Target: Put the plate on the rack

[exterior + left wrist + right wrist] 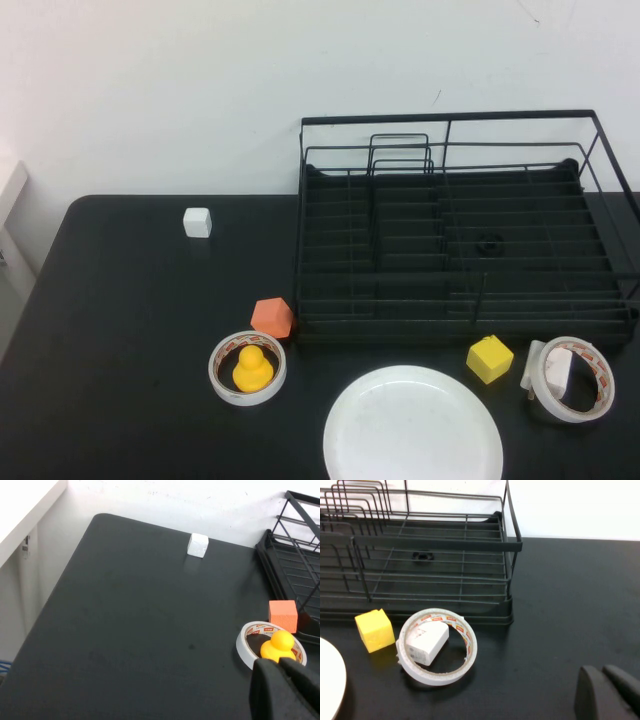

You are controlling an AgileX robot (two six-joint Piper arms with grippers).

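The white round plate [412, 425] lies flat on the black table at the front, before the rack; its edge shows in the right wrist view [327, 680]. The black wire rack [450, 120] stands at the back right with nothing in it, and also shows in the right wrist view [512, 545] and the left wrist view [300, 510]. Neither gripper shows in the high view. My left gripper [278, 662] is shut and empty, high over the table just before a tape ring. My right gripper [602, 670] is shut and empty, to the right of the rack's front corner.
A tape ring [218, 375] holding a yellow duck [252, 368] lies left of the plate, with an orange block [272, 317] behind it. A white cube [197, 222] sits at the back left. A yellow cube [489, 358] and a second tape ring [590, 400] around a white plug lie right of the plate.
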